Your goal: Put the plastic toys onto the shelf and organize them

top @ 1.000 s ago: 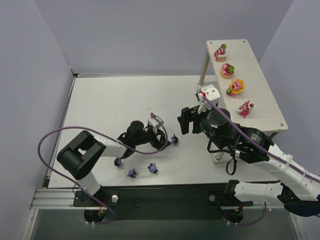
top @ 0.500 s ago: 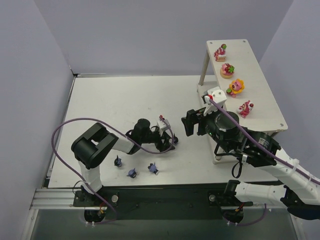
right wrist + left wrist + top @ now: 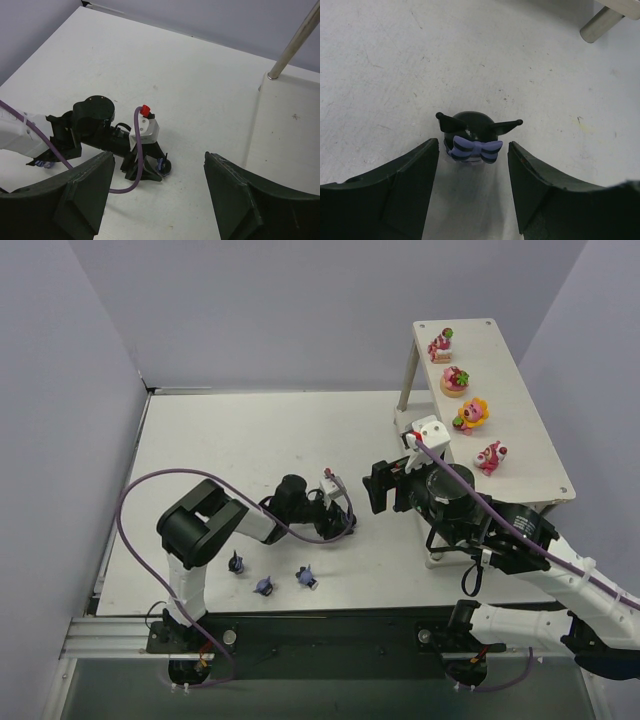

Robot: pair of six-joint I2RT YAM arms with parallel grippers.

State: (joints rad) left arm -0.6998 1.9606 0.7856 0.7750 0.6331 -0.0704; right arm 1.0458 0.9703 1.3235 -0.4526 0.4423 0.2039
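Left wrist view shows my left gripper [image 3: 472,146] spread part-way, its two fingers flanking a dark toy [image 3: 469,134] with black horns and a striped blue-purple bow. The dark toy stands upright on the table [image 3: 395,65], and a narrow gap shows on each side of it. One leg [image 3: 600,22] of the shelf is beyond it. From above, this toy lies well left of the shelf [image 3: 520,410], and three more dark toys [image 3: 263,586] sit farther left still. Four bright toys [image 3: 455,380] stand in a row on the shelf's top board. My right gripper [image 3: 378,485] hangs wide and empty just left of the shelf, facing the left gripper.
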